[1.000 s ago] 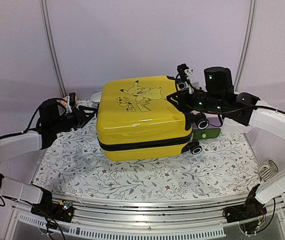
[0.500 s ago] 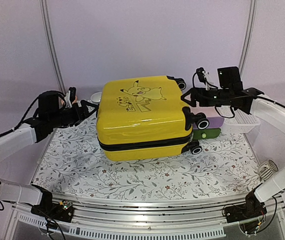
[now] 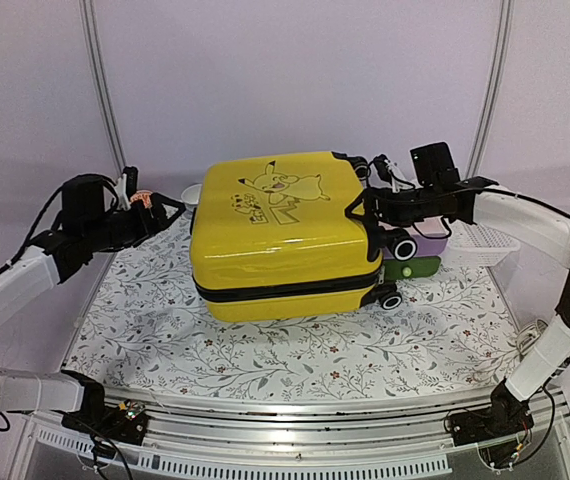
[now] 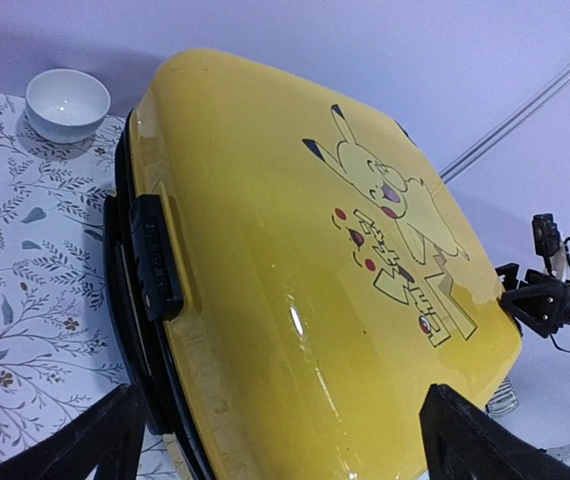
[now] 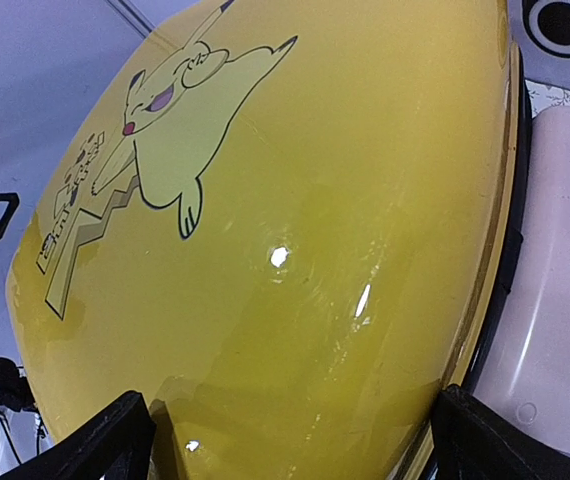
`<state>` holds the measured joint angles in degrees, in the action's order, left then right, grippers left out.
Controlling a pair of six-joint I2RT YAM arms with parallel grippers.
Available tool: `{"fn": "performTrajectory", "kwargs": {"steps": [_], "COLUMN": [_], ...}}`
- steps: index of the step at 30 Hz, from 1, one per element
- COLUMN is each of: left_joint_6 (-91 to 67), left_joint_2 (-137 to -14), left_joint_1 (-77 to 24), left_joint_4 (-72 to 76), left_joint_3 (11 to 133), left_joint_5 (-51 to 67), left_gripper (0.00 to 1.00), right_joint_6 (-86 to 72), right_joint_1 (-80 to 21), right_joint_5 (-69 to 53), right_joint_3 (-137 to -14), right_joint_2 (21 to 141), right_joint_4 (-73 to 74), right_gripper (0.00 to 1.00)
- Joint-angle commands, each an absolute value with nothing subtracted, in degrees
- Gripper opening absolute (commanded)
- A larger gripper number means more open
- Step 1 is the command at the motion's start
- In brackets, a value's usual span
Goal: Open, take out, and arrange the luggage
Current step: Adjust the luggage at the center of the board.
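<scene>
Left gripper and right gripper both gape wide, holding nothing, flanking the closed luggage lying flat mid-way across the table, and the risk is fingers skidding off that glossy shell, shoving it sideways.

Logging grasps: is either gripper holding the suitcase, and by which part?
Nothing is held: the left gripper and right gripper stand open at either end of the luggage, gripping no part.
</scene>
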<state>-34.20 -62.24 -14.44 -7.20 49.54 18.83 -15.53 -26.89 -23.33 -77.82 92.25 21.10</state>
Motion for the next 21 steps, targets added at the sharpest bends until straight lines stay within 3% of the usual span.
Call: {"fn": "performTrajectory", "kwargs": {"steps": [1,13,21], "left_joint_6": [-31.62,-29.82,-29.15], "left_joint_2": [-60.23,-58.83,-56.51], "left_joint_1": [-12.85,-12.57,-12.75], "left_joint_4": [-10.66,-12.72,-19.12], "left_joint_3": [52.89,54.34,55.50], "left_joint_5": [17.46,18.47,15.71], "left_gripper": [0.98,0.98,0.97], "right_joint_6": [-13.07,-6.65,-5.34], "right_joint_1": [-38.27,-53.90,-49.95], "right_joint_5": [-31.42,-34.34,-26.48], "right_joint_3": [-81.73,-91.12,-89.46], "right_joint_2": [94.83,99.14,95.56], "right_joint_4": [23.05,27.71,27.20], "right_gripper": [0.99,1.00,1.00]}}
